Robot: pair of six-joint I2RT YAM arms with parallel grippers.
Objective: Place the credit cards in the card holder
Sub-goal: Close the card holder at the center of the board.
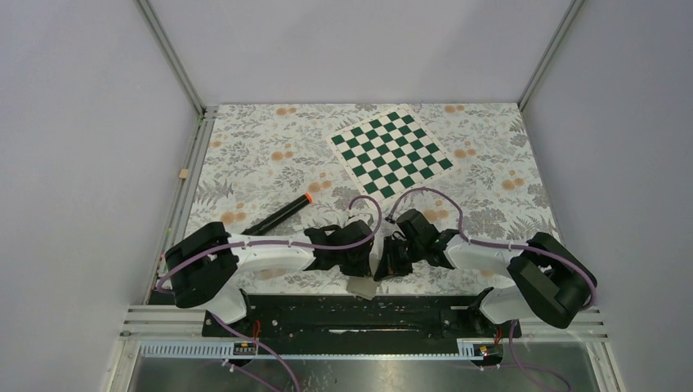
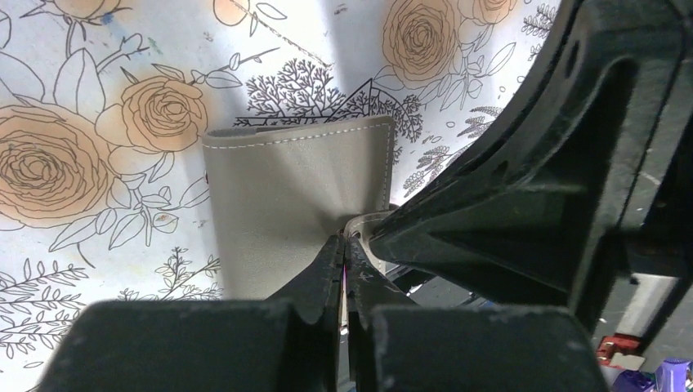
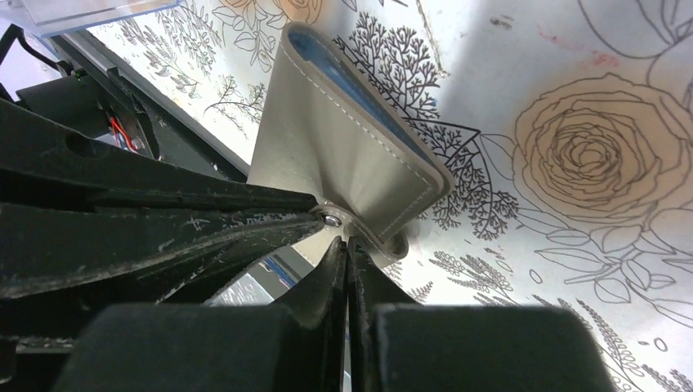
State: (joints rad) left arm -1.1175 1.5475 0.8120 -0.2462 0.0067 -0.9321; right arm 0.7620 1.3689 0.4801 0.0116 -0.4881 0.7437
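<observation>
The grey card holder (image 2: 302, 196) is held between both grippers over the flowered cloth near the table's front middle. It is folded, with a blue-grey lining (image 3: 351, 82) showing along its open edge. My left gripper (image 2: 345, 242) is shut on the holder's tab. My right gripper (image 3: 347, 243) is shut on the holder's tab, right beside its metal stud (image 3: 331, 219). In the top view the left gripper (image 1: 364, 260) and right gripper (image 1: 391, 257) meet tip to tip and hide part of the holder. No orange-yellow credit cards show in any view.
A clear plastic edge shows in the right wrist view (image 3: 90, 12). A black marker with an orange tip (image 1: 282, 214) lies left of centre. A green chessboard (image 1: 391, 153) lies at the back.
</observation>
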